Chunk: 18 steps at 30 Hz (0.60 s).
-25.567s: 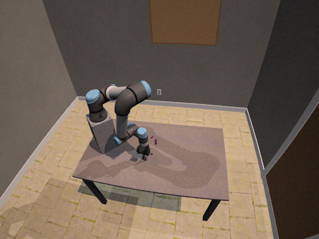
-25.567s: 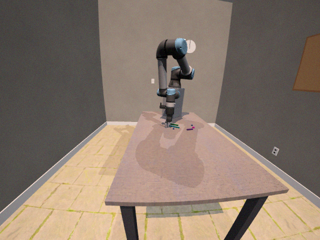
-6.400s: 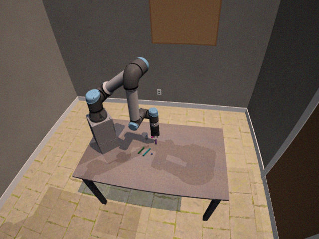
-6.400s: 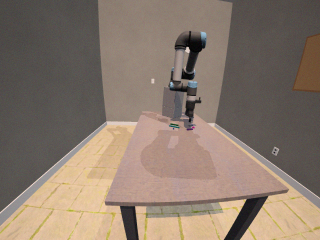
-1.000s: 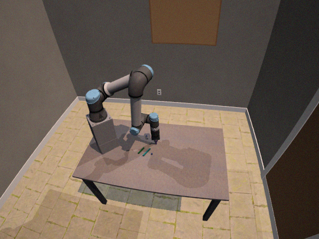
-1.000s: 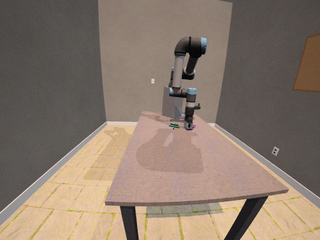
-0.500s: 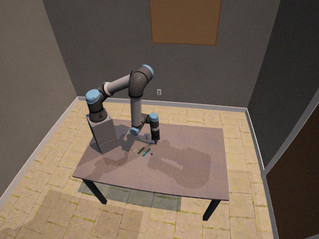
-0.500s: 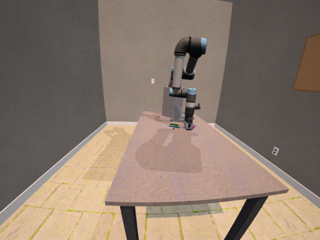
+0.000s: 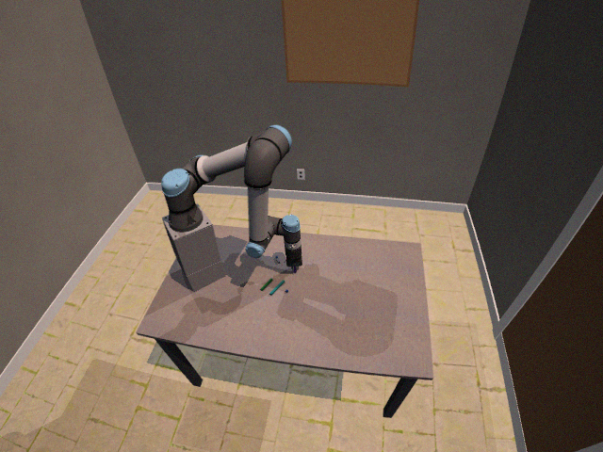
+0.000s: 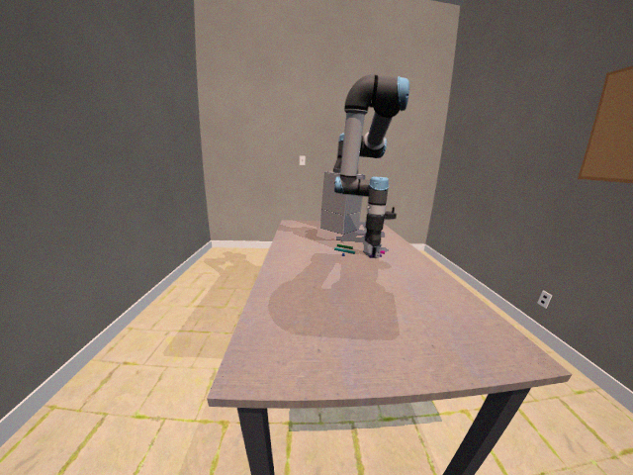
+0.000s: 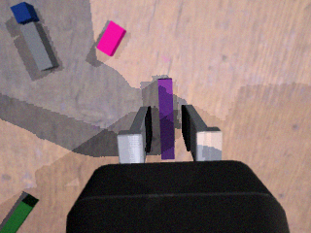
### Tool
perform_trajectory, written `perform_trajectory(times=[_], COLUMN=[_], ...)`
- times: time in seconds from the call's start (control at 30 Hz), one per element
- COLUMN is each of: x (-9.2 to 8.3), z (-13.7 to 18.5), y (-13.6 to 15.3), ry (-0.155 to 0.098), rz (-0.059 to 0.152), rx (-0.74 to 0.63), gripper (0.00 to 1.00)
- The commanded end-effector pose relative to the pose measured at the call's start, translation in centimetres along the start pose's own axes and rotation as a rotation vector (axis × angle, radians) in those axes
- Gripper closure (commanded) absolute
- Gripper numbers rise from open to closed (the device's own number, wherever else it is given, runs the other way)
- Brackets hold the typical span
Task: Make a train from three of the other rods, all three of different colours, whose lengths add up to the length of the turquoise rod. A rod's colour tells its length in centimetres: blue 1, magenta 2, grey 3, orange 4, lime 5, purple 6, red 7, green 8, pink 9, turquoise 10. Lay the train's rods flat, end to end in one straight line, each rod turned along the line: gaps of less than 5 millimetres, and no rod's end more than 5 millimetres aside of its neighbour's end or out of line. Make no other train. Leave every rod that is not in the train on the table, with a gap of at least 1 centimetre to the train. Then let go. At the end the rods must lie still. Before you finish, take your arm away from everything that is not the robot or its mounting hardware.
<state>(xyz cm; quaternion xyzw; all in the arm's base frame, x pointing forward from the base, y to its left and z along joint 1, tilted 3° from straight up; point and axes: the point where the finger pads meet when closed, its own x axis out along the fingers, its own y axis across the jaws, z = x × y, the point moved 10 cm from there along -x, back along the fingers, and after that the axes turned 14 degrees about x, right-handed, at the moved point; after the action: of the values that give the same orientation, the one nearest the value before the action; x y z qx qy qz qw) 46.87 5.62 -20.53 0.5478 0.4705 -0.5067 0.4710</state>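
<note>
My gripper (image 11: 166,119) points straight down at the table and is open. Its two fingers stand on either side of a purple rod (image 11: 165,118) that lies flat, with a small gap on each side. A magenta rod (image 11: 111,38) lies apart to the upper left in the wrist view. Farther left lies a grey rod (image 11: 38,46) with a blue cube (image 11: 24,13) at its far end, seemingly touching. A green rod (image 11: 17,216) shows at the lower left corner. In the top view, the gripper (image 9: 293,266) stands just behind the green rod (image 9: 266,284) and the turquoise rod (image 9: 277,287).
The robot's grey pedestal (image 9: 194,252) stands at the table's back left corner. In the exterior view the rods cluster around the gripper (image 10: 373,252) at the far end of the table. The arm casts a large shadow over the table's middle.
</note>
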Motion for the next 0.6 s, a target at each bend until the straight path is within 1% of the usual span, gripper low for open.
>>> perform_trajectory(times=[0.0, 0.57], x=[0.38, 0.53], z=[0.00, 0.00], y=[0.04, 0.04], ry=[0.000, 0.000], rz=[0.001, 0.001], rx=[0.000, 0.000], gripper=[0.46, 0.46])
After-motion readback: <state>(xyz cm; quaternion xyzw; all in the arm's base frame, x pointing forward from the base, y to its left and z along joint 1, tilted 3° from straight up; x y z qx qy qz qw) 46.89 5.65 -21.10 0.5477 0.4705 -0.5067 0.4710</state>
